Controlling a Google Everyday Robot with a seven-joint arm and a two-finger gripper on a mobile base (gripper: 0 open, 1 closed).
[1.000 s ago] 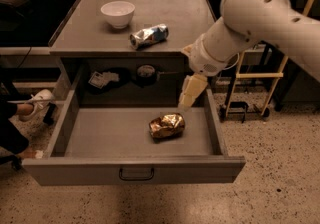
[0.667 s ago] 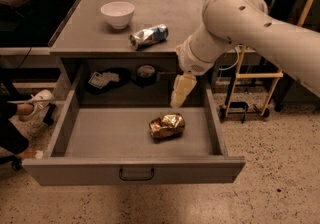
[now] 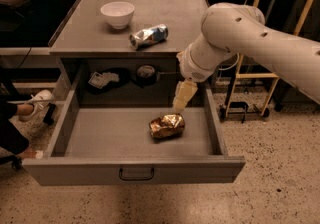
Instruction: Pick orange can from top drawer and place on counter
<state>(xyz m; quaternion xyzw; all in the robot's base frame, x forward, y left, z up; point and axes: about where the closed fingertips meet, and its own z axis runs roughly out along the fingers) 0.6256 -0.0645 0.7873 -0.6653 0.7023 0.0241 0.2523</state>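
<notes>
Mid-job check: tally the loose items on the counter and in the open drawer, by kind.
Cans: 2 (crumpled shiny orange-gold can in the grey metal top drawer; silver-and-blue can lying on the matte grey counter)
Bowls: 1 (round white bowl on the counter)
Total: 3
Gripper hangs just above the orange can.

Bent arm (image 3: pixel 260 43) slopes downward, its gripper (image 3: pixel 179 107) hanging mid-view, seemingly slightly tilted.

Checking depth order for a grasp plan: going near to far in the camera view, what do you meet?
Nearest first: drawer handle, orange can in the top drawer, hand hovering just behind it, silver-and-blue can on the counter, white bowl.
</notes>
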